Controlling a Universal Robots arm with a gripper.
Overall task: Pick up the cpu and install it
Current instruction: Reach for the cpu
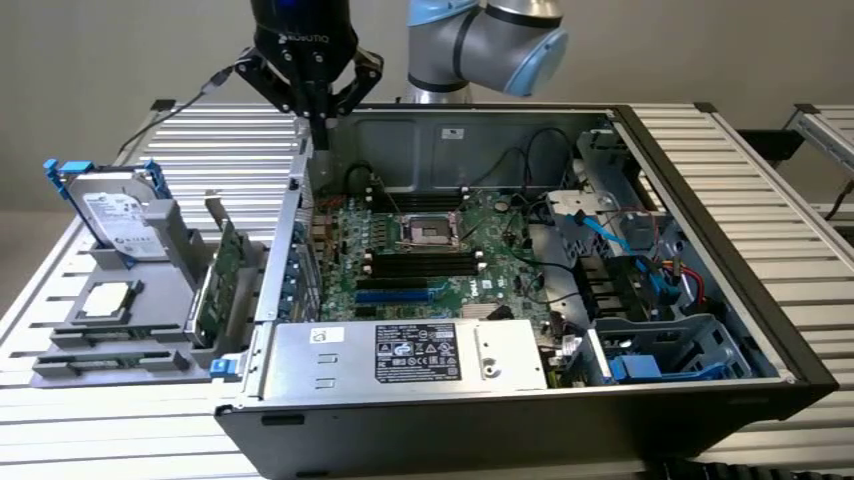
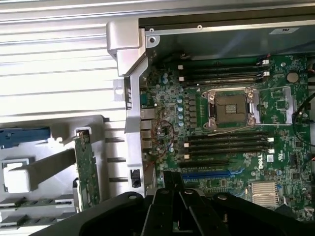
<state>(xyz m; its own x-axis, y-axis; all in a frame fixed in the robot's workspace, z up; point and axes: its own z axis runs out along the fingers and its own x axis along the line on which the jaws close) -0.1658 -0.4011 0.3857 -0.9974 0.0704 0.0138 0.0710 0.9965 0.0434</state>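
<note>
- tool point(image 1: 318, 125) closed, fingers pinched together, nothing gripped. It hangs at the upper left of the exterior view, over the back-left corner of the open PC case point(image 1: 441, 150).
- cpu point(image 1: 107, 298) lies flat in a square pocket of the grey tray point(image 1: 80, 365), lower left of the exterior view, well apart from the tool.
- The same tray sits on the slatted counter point(image 1: 761, 170) just beside the case. It also holds the hard drive point(image 1: 114, 212), upright with its blue bracket point(image 1: 60, 175), and a green card point(image 1: 218, 270) on edge nearest the case.
- In the case, the motherboard point(image 1: 387, 285) lies flat with its socket point(image 1: 430, 230) mid-frame, open, contacts bare.
- Black memory slots point(image 1: 420, 265) sit just below the socket in frame.
- Labelled power supply point(image 1: 400, 355) sits at the case's near edge; blue drive cage point(image 1: 667, 350) at lower right.
</note>
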